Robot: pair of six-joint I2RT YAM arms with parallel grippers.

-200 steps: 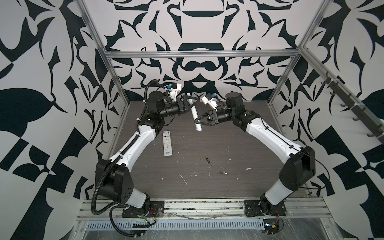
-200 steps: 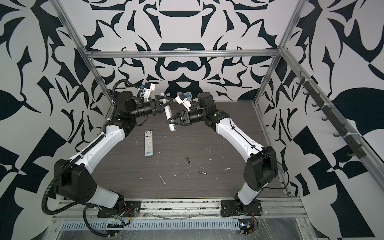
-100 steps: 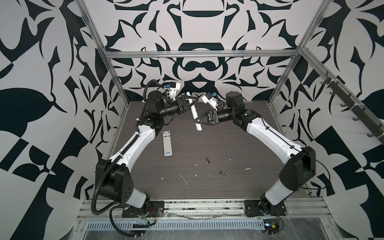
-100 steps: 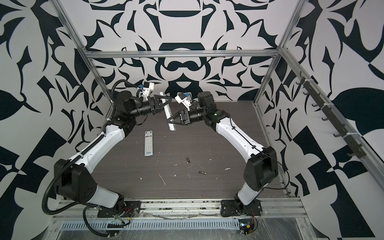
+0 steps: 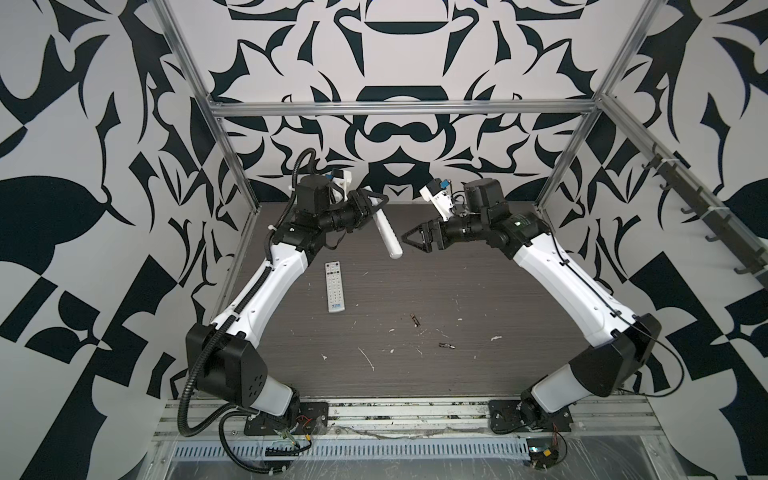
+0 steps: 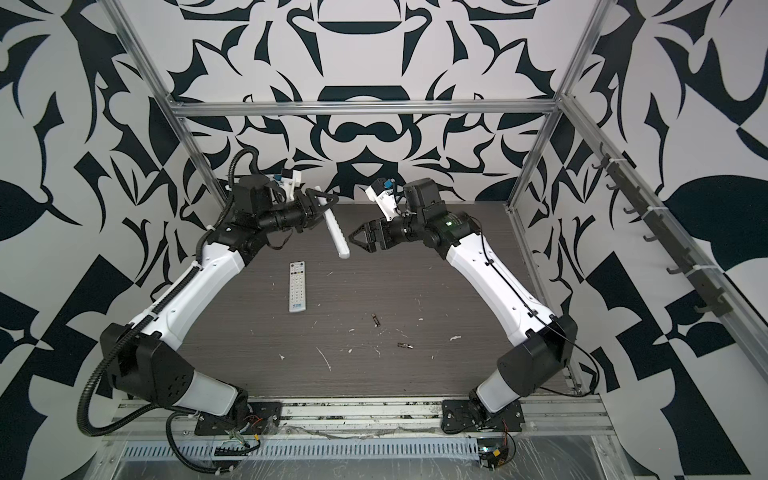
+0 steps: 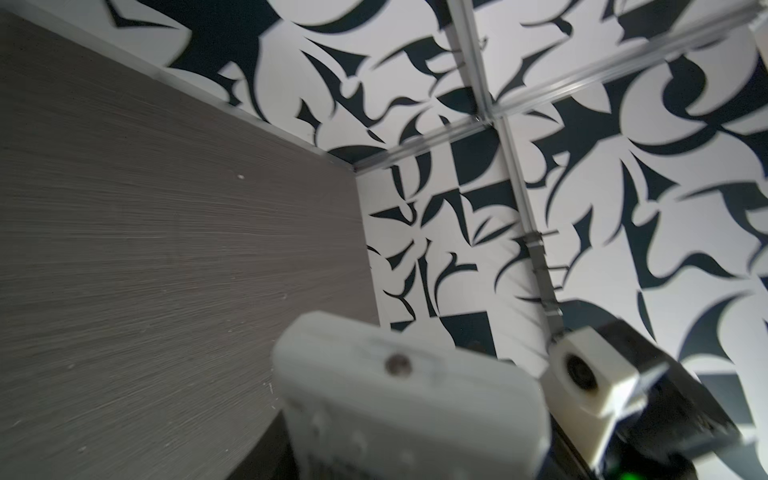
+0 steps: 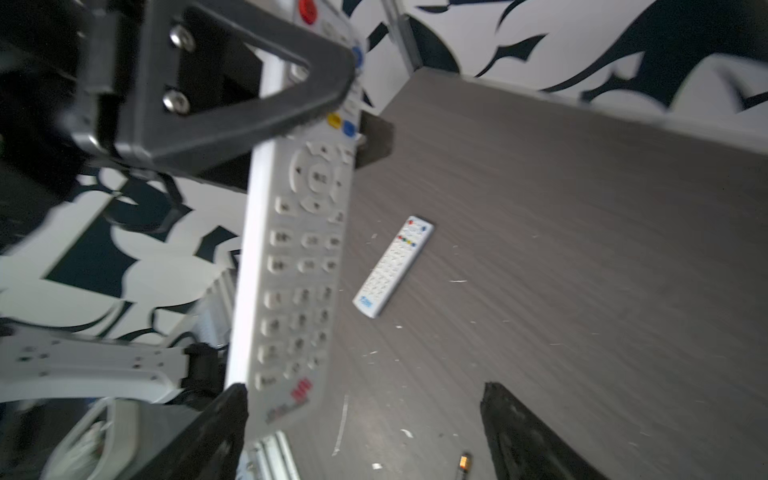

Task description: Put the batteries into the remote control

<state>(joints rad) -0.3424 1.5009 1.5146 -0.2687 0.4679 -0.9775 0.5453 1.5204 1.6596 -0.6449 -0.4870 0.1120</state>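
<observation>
Left gripper [image 5: 374, 204] clamps the remote [image 5: 388, 237] aloft at upper centre; right gripper [image 5: 409, 242] gapes empty. Likely presenting it for loading (batteries [image 5: 414, 319] lie loose, lower centre); next, right should close on the held remote.

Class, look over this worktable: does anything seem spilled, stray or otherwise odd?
Yes. White scraps litter the front half of the table, like spilled debris. A battery and a second battery lie loose and apart among them. The left tool holds a remote tilted in mid-air, while a second remote lies flat below.
</observation>
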